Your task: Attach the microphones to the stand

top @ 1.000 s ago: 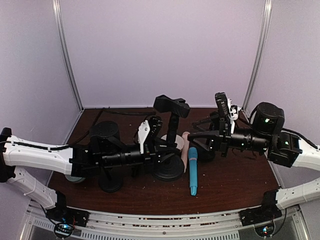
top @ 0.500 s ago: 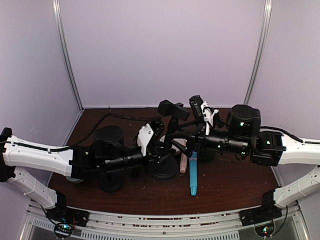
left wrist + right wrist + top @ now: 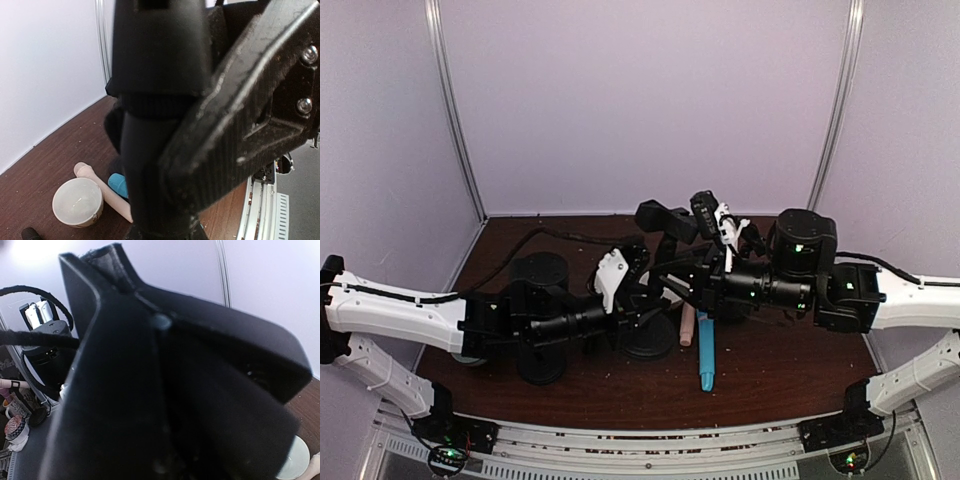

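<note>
My right end effector has swung in from the right of the table to just beside the stand. Its wrist view is black across the middle, so I cannot tell whether it is spread or pinching anything. My left end effector looks pressed around the stand's post, while the blue microphone and cream microphone lie on the table near the stand, not yet attached.

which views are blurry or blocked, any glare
Top external: sharp, evenly lit, but the black stand merges with the dark hardware around it. Left wrist: the close, soft-focus stand fills most of it; the bowl is clear. Right wrist: dark blur over the middle, washed-out patch top left.
</note>
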{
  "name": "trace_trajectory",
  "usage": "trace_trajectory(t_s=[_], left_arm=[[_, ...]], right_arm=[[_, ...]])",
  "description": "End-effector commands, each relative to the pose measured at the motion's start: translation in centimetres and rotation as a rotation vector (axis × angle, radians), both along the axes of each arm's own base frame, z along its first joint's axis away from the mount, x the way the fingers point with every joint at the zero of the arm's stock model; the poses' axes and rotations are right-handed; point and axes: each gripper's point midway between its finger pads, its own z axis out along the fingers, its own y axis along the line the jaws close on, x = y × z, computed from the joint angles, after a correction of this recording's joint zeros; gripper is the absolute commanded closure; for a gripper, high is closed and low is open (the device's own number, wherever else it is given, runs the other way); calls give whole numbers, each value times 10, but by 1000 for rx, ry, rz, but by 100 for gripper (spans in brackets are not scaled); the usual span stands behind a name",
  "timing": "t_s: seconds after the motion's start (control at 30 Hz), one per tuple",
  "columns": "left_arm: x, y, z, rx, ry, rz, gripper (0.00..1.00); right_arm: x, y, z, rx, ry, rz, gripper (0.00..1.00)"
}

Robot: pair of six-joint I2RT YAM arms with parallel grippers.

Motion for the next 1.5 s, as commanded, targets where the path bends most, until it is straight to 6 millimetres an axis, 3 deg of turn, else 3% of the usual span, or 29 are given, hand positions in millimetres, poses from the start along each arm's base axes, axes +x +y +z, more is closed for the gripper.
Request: trace_trajectory(t_s=[0.0,0.13,0.27,0.47,0.57,0.6,0.73,0.83,1.03,1.23,1.47], left_arm=[[-31,-8,66,-180,-126,-169,100],[-55,-6,74,-210,-96,-391,100],[-73,-3,78,-211,-57,-528,100],[-82,-1,82,-250,-40,-589,100],[-79,3,90,-282,-51,-564,100],[-77,3,91,-285,-54,-546,100],[-67,5,89,-294,-62,-485,100],[-56,4,82,-284,-42,-418,100],[-22,5,62,-247,8,-221,100],[-20,-2,49,-220,23,-222,100],[-18,-8,35,-199,51,-223,100]], right_arm=[[-19,6,-2,-13,-43,136,96],[-63,-1,6,-1,-184,411,100],[-76,-15,14,-15,-230,537,100],[-41,-35,6,-55,-198,455,99],[-15,-42,-1,-88,-177,316,63],[-2,-46,-4,-108,-171,234,55],[13,-58,-11,-113,-136,117,49],[11,-61,-13,-84,-111,110,47],[-17,-54,-1,17,-89,211,41],[-21,-42,22,93,-88,203,37],[-8,-29,27,149,-56,175,36]])
